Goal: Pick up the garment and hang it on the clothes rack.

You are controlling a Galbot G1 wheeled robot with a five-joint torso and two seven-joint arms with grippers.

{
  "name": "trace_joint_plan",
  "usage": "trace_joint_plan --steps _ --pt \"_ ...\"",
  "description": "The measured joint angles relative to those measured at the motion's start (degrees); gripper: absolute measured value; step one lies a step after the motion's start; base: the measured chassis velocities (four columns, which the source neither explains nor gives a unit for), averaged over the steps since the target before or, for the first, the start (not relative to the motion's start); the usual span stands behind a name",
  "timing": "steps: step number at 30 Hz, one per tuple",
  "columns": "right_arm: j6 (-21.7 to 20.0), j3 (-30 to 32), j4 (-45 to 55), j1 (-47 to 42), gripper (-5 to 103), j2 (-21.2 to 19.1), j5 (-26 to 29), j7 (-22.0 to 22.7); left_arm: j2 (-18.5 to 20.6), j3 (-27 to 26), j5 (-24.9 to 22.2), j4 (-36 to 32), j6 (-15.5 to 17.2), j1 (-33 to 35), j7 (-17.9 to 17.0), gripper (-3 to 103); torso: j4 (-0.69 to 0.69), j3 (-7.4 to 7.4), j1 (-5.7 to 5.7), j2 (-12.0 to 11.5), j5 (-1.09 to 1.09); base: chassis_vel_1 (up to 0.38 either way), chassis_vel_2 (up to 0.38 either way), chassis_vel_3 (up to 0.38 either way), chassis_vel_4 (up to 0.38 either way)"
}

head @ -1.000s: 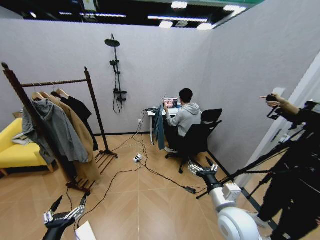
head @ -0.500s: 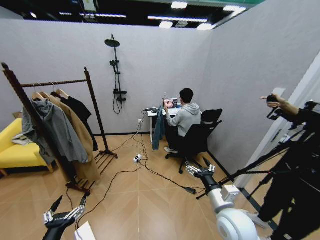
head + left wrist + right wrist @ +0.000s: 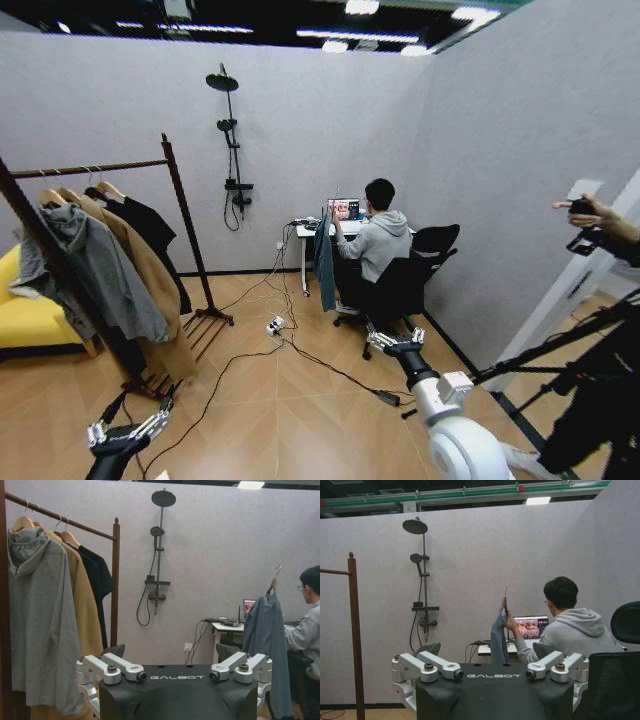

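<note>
My right hand hung empty, fingers spread, aimed at twelve o'clock, where a seated person held up the limp teal-blue denim garment by its hanger for collection. My left hand waited open near the dark wooden clothes rack at ten o'clock.

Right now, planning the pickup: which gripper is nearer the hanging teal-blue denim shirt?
Right gripper, low, just right of the teal-blue denim shirt; left gripper sits far left.
</note>
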Motion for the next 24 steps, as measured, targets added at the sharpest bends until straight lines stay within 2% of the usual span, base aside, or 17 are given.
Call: trace_joint_plan --steps 3,6,9,11,13,15,16,18,19,21,22,24 --pt "0.54 -0.09 -0.13 -0.31 100 0.19 -0.73 -0.31 0.00 0.00 0.00 0.00 0.00 0.00 -0.01 100 0.00 0.00 0.00 0.00 -0.05 -0.321 0.314 0.315 -0.312" --pt "0.70 -0.10 -0.14 -0.57 100 0.22 -1.19 -0.45 0.00 0.00 0.00 0.00 0.00 0.00 0.00 100 0.00 0.00 0.00 0.00 0.02 -0.355 0.339 0.352 -0.354" --pt "0.74 -0.10 -0.06 -0.81 100 0.19 -1.33 -0.45 0.00 0.00 0.00 0.01 0.00 0.00 -0.01 100 -0.01 0.00 0.00 -0.01 -0.07 -0.394 0.367 0.377 -0.366" --pt "0.74 -0.09 0.03 -0.94 100 0.18 -1.34 -0.45 0.00 0.00 0.00 0.00 0.00 0.00 0.02 100 0.00 0.00 0.01 -0.01 0.03 -0.372 0.376 0.375 -0.366" --pt "0.76 -0.06 0.11 -1.07 100 0.21 -1.41 -0.45 0.00 0.00 0.00 0.01 0.00 0.00 -0.02 100 0.00 0.00 0.02 -0.01 -0.10 -0.360 0.360 0.396 -0.362" --pt "0.79 -0.06 0.17 -1.14 100 0.23 -1.44 -0.45 0.00 0.00 0.00 0.01 0.00 -0.01 0.00 100 -0.01 0.00 0.01 -0.01 -0.10 -0.348 0.335 0.378 -0.352" --pt "0.80 -0.04 0.21 -1.23 100 0.26 -1.48 -0.45 0.00 0.01 0.00 0.00 0.00 0.00 0.00 100 0.00 0.00 0.00 -0.01 0.03 -0.371 0.374 0.360 -0.372" --pt "0.80 -0.02 0.21 -1.30 100 0.27 -1.49 -0.42 0.00 0.00 0.00 -0.01 0.00 0.00 -0.01 100 0.01 0.00 0.00 -0.01 0.07 -0.371 0.363 0.359 -0.372" --pt "0.80 -0.02 0.27 -1.37 100 0.28 -1.51 -0.40 0.00 0.00 0.00 0.01 0.00 -0.01 -0.01 100 -0.01 0.00 0.01 -0.02 -0.11 -0.356 0.363 0.362 -0.336" --pt "0.80 -0.01 0.29 -1.42 100 0.31 -1.64 -0.34 0.00 0.00 0.00 0.00 0.00 -0.01 -0.01 100 -0.01 0.00 0.00 0.00 -0.04 -0.361 0.314 0.367 -0.360" --pt "0.80 -0.02 0.27 -1.45 100 0.33 -1.74 -0.31 0.00 0.01 0.00 0.00 0.00 0.00 0.01 100 0.00 0.00 -0.02 0.00 0.06 -0.323 0.376 0.367 -0.360" --pt "0.78 -0.04 0.12 -1.53 100 0.50 -2.38 -0.14 0.00 0.00 0.00 0.01 0.00 0.00 -0.02 100 0.00 0.00 0.00 -0.01 -0.11 -0.341 0.344 0.347 -0.340"
